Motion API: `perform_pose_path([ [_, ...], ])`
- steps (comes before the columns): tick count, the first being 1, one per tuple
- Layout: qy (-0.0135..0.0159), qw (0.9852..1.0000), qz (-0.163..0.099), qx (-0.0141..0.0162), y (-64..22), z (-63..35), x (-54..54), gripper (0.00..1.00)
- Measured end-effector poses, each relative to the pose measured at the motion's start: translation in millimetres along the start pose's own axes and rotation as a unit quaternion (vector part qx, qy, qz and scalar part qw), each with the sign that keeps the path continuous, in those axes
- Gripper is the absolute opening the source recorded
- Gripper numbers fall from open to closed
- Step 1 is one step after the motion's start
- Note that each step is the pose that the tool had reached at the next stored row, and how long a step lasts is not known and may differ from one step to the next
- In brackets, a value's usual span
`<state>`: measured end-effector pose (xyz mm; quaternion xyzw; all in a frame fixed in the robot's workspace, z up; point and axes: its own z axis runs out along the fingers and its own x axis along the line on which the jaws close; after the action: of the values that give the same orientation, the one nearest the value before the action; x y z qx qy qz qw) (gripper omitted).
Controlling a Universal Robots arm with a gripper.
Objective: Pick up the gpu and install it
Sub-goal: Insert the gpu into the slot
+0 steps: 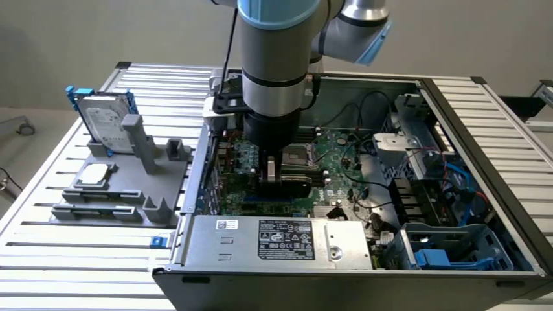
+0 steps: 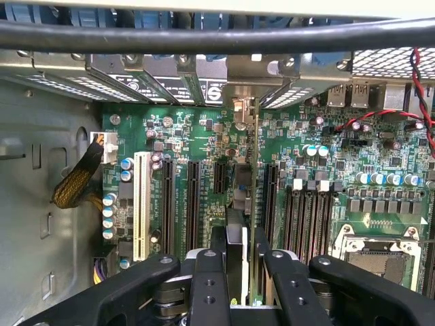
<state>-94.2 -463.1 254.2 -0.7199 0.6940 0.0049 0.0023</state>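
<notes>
Your tool [image 1: 274, 173] is down inside the open grey metal computer case [image 1: 449, 103], its black fingers [image 2: 209, 285] nearly closed and clamped on the gpu [image 2: 253, 224], a thin card with a green circuit board face and a silver metal end bracket. You see the card edge-on in the wrist view, standing upright over the green motherboard [image 2: 326, 163] among the long black expansion slots [image 2: 193, 204], its bracket up against the row of metal slot covers at the case wall. Whether the card is seated in a slot you cannot tell. On the slatted metal desk [image 1: 52, 259], at the exterior view's left, a grey plastic holder [image 1: 121, 194] carries a silver hard drive in a blue frame [image 1: 103, 126] and a small square silver processor chip [image 1: 95, 172].
</notes>
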Motion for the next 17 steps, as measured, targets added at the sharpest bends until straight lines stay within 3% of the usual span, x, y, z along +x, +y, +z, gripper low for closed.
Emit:
perform_pose_path([
  [17, 0.0000, 1.0000, 0.000, 0.0000, 0.0, 0.0, 0.0, 0.26],
])
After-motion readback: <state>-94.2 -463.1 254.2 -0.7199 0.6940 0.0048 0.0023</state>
